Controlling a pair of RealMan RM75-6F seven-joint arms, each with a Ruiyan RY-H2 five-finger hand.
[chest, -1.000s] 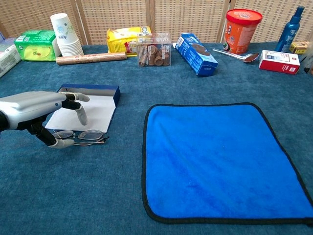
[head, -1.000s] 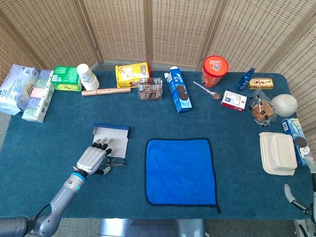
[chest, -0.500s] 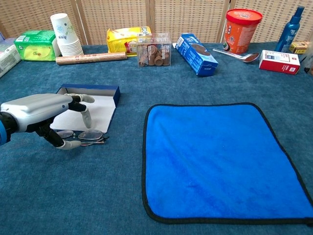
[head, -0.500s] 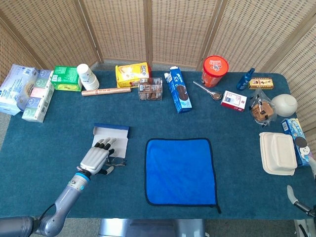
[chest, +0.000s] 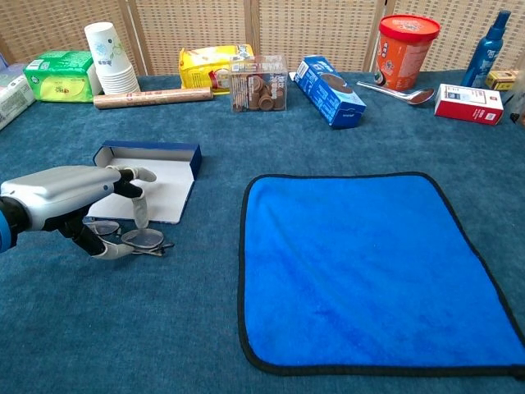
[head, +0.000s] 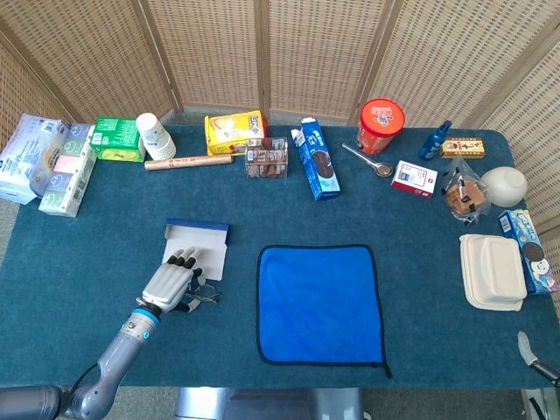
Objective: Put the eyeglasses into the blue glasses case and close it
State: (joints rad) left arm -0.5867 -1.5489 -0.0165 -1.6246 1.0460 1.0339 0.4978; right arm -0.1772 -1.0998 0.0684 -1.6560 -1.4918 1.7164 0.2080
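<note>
The eyeglasses (chest: 141, 240) lie on the table just in front of the open blue glasses case (chest: 161, 156), whose white inside faces up. My left hand (chest: 66, 193) reaches over them from the left, with a finger down on the frame and the thumb tucked below it, pinching the glasses. In the head view the left hand (head: 171, 282) covers the left part of the eyeglasses (head: 206, 295), below the case (head: 198, 238). Only a grey sliver of my right hand (head: 528, 347) shows at the bottom right corner.
A blue cloth (chest: 369, 263) lies spread to the right of the glasses. Along the back stand paper cups (chest: 108, 56), a yellow bag (chest: 205, 64), a clear jar box (chest: 258, 82), a blue carton (chest: 330, 90) and a red tub (chest: 404, 49).
My left hand has lowered a little, its fingers closing on the eyeglasses, which slid a little away from the case. The right hand has shifted slightly at the edge of view.
</note>
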